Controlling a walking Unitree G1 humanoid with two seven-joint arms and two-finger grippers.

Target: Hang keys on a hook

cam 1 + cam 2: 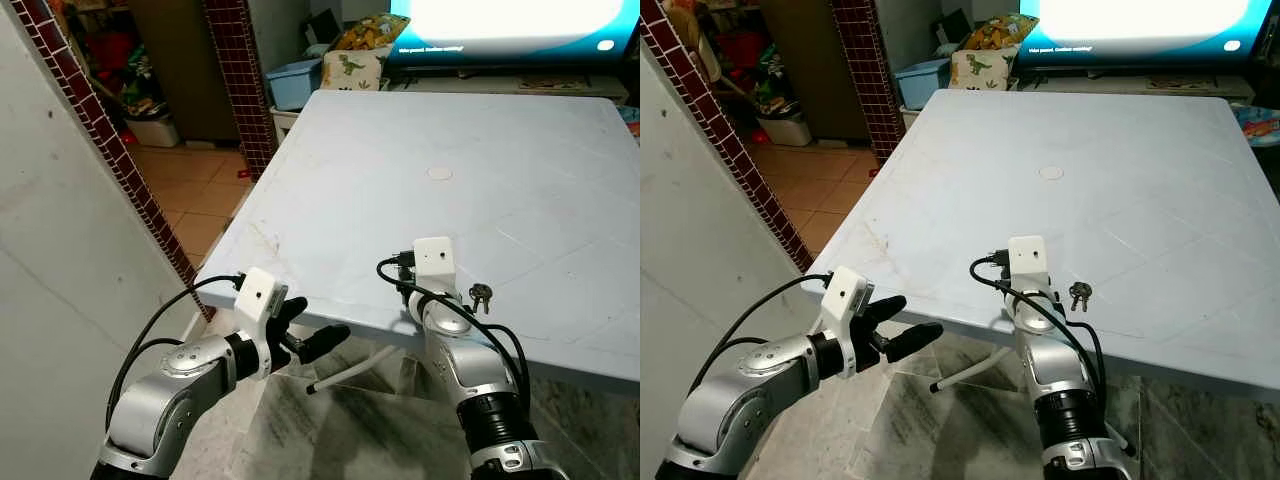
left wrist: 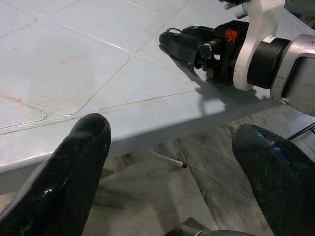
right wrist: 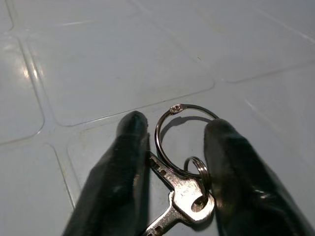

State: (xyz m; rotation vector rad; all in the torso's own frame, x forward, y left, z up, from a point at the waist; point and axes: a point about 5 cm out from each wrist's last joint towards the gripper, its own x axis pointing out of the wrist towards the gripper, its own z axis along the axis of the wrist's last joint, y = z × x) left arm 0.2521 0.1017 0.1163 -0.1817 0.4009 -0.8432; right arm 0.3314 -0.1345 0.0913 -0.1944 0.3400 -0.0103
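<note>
A small bunch of keys (image 3: 184, 199) on a thin metal ring (image 3: 184, 137) lies on the pale blue table (image 1: 400, 180) close to its near edge, also seen as the keys (image 1: 481, 295) just right of my right wrist. My right gripper (image 3: 174, 125) is down at the tabletop, its two black fingers parted over the keys. My left gripper (image 1: 320, 325) hangs open in front of the table's near edge, holding nothing, its fingers (image 2: 74, 162) wide apart.
The table's near edge (image 1: 330, 325) runs between my two arms, with a marble floor (image 1: 340, 420) below. A white wall and a red-tiled pillar (image 1: 110, 150) stand on the left. A blue bin (image 1: 293, 80) and a lit screen (image 1: 500, 20) are beyond the table.
</note>
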